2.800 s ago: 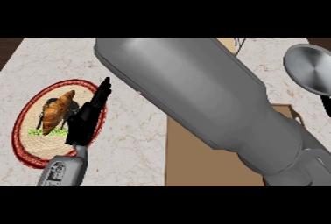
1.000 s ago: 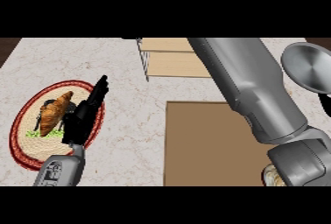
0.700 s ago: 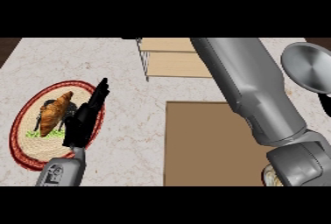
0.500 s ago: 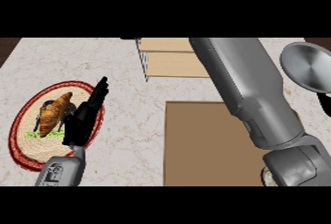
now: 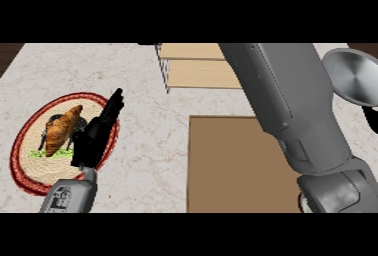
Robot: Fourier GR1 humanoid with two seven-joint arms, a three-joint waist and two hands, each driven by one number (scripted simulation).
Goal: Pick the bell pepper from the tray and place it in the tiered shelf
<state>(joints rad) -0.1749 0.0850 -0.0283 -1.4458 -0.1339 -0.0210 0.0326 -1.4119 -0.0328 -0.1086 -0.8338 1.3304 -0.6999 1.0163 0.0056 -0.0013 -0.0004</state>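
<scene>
We look steeply down on a kitchen counter (image 5: 162, 150) of pale marbled stone, cream with faint reddish veining, which fills most of the view. Even, soft light falls across it, and we see no hard shadows on the stone. At the upper left corner, beyond the counter's edge, a wedge of dark brown floor (image 5: 9, 52) shows; another dark sliver sits at the upper right. The counter's far edge lies beyond the top of the view. We cannot make out any wall or window from this angle.
</scene>
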